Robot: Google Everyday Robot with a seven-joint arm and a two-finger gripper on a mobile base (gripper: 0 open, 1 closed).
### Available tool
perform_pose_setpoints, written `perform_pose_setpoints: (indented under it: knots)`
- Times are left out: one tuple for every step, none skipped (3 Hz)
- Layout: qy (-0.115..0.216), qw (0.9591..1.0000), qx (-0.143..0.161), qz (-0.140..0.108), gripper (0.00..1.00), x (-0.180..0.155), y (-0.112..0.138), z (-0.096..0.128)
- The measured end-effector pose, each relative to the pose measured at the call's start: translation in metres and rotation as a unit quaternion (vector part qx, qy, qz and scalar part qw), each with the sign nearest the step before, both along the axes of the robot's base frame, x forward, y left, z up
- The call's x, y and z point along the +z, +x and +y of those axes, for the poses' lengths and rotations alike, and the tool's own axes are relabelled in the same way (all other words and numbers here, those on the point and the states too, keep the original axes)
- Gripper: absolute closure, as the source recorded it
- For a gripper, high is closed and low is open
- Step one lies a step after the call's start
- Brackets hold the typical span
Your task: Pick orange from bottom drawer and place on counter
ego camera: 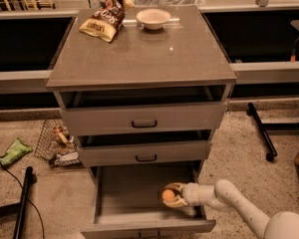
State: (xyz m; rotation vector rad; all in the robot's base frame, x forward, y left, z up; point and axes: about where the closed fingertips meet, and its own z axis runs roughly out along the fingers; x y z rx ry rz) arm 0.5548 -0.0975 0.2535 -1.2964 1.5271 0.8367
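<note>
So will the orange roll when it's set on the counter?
Probably: the orange is a smooth ball and the counter looks flat and glossy, so release gently. It seems firm, not squashing in the end effector closed around it in the bottom drawer.

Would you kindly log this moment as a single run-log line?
phase: grasp | gripper: inside open bottom drawer, right side, shut on orange | counter: orange not yet placed
</note>
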Motion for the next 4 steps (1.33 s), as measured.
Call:
perform_pose_setpoints:
  knots:
    - [-0.008, 0.9999, 0.010, -0.004, 1.00, 0.012, -0.004, 0.005]
    - [-0.054, 0.9976, 0.001, -0.044, 1.00, 0.061, 0.001, -0.009]
    - [-0.119, 0.9884, -0.030, -0.089, 1.00, 0.130, 0.013, -0.021]
    - [-0.159, 0.9796, -0.028, -0.119, 1.00, 0.196, 0.005, 0.001]
